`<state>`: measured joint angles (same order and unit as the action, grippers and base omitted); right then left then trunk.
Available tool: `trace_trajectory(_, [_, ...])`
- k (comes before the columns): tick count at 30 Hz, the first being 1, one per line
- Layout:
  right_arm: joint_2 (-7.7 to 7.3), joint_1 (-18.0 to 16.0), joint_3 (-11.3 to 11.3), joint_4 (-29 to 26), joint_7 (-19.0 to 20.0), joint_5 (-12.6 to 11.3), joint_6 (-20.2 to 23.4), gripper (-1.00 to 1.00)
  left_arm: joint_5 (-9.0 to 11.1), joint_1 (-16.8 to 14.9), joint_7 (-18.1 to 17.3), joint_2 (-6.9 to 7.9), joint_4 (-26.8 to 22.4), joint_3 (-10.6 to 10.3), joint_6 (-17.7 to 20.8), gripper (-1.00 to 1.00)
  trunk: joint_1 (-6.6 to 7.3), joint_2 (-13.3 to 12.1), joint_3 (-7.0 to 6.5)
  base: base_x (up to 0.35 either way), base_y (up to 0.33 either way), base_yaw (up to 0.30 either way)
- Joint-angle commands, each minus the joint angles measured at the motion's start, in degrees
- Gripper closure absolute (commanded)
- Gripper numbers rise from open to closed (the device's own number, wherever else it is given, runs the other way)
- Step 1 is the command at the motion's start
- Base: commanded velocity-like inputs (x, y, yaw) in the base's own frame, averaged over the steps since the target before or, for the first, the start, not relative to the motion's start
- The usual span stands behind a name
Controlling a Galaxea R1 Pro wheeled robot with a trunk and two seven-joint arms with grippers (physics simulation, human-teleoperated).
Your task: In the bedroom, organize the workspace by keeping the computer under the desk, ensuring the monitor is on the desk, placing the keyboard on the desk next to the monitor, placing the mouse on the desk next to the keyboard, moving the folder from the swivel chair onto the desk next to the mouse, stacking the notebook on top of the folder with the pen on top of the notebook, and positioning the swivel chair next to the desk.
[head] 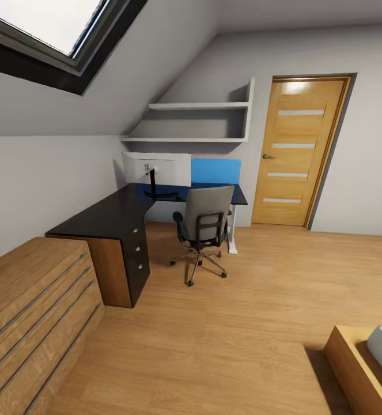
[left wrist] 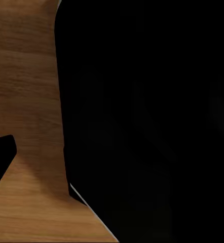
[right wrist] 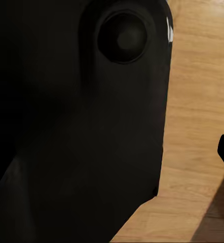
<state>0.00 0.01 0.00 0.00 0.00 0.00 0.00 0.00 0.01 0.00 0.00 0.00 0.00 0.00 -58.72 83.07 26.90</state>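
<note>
Across the wood floor (head: 260, 300), the desk (head: 107, 216) stands against the sloped wall, left of the door (head: 297, 150). On its black surface sits the monitor (head: 156, 169), white back showing; the swivel chair (head: 205, 227) stands just beside the desk. Whether either pincer is apart or together cannot be told.

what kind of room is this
Likely an attic bedroom with a work corner: a skylight in the sloped ceiling, an L-shaped desk with a monitor and swivel chair, and a bed corner.
</note>
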Motion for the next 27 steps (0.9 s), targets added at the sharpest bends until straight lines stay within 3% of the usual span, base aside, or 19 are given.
trace_trajectory(1, [0.0, -0.01, 0.0, 0.0, 0.0, 0.0, 0.0, -1.0, 0.0, -0.01, 0.0, 0.0, 0.0, 0.0, 0.0, -1.0, 0.0, 0.01, 0.03, 0.0, 0.0, 0.0])
trace_trajectory(8, [2.0, -0.1, 0.14, -0.05, -0.18, 0.15, -0.74, -1.0, -0.1, 0.59, -0.3, -2.07, -1.71, -0.17, -0.47, -1.0, 0.66, -1.19, -0.51, 0.0, 0.0, 0.0])
trace_trajectory(27, [2.37, -0.1, -0.04, 0.05, 0.04, -0.02, -4.42, -1.0, -0.09, 0.52, -0.26, -1.85, -2.13, 0.0, -0.44, -1.0, 4.83, -8.81, -3.92, 0.0, 0.0, 0.0])
